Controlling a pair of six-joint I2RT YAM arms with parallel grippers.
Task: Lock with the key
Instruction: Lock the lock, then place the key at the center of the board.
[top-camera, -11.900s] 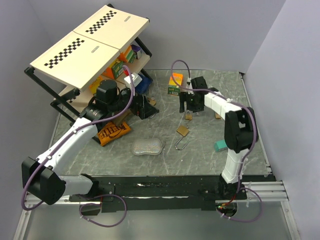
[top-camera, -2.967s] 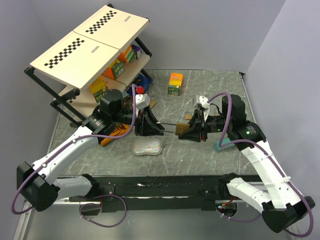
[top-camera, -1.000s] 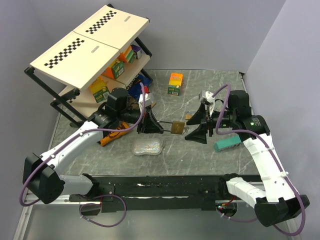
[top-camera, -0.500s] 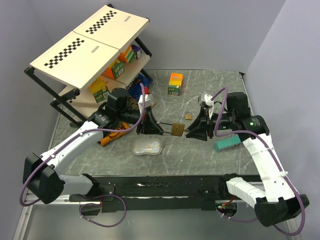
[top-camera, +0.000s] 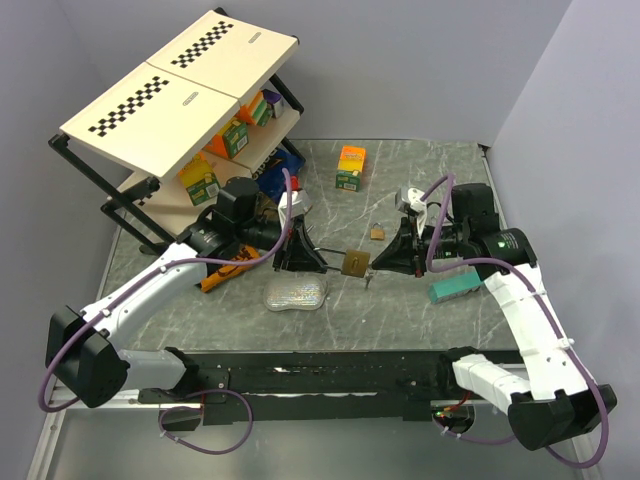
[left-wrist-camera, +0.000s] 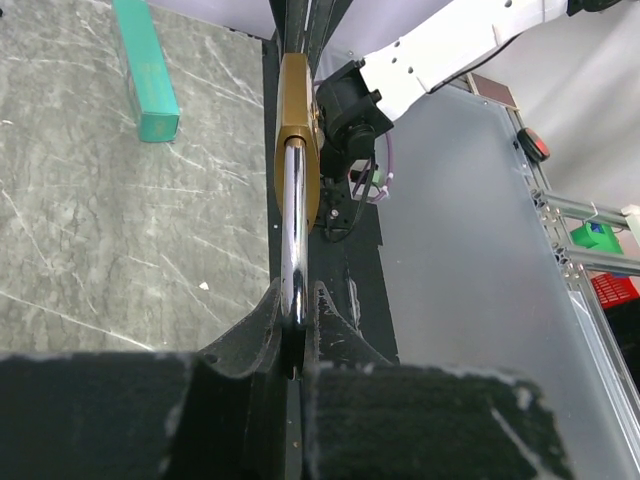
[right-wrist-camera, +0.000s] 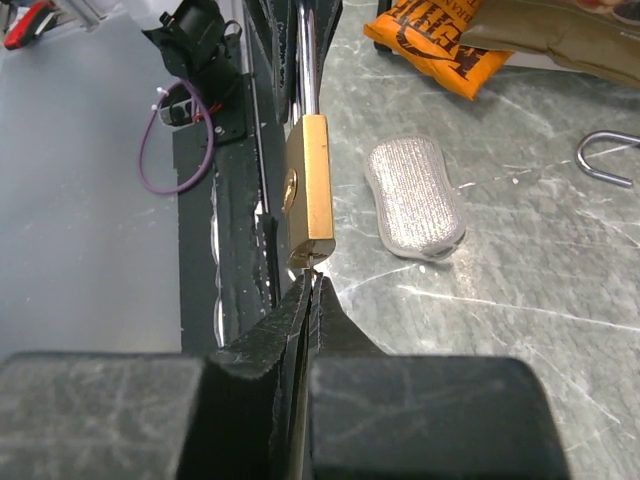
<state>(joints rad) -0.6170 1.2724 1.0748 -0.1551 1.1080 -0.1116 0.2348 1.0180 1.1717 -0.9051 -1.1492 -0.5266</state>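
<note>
While the left claw (top-camera: 316, 262) pinches the padlock (top-camera: 353, 264) by its shackle (left-wrist-camera: 292, 225) above the table (top-camera: 400, 310), the right claw (top-camera: 376, 265) is clamped on the key (right-wrist-camera: 313, 263), right at the padlock's bottom.

A brass padlock (top-camera: 352, 263) is held above the middle of the grey marble table (top-camera: 440, 180). The left gripper (top-camera: 316, 258) is closed on its shackle from the left, and the right gripper (top-camera: 373, 266) is at its right, pinching a small metal key (right-wrist-camera: 311, 266) against its base. A silver mesh pouch (top-camera: 296, 293) lies just in front, a teal box (top-camera: 458, 287) to the right, an orange and green carton (top-camera: 350, 167) behind, and a black shelf rack (top-camera: 180, 95) at back left.
</note>
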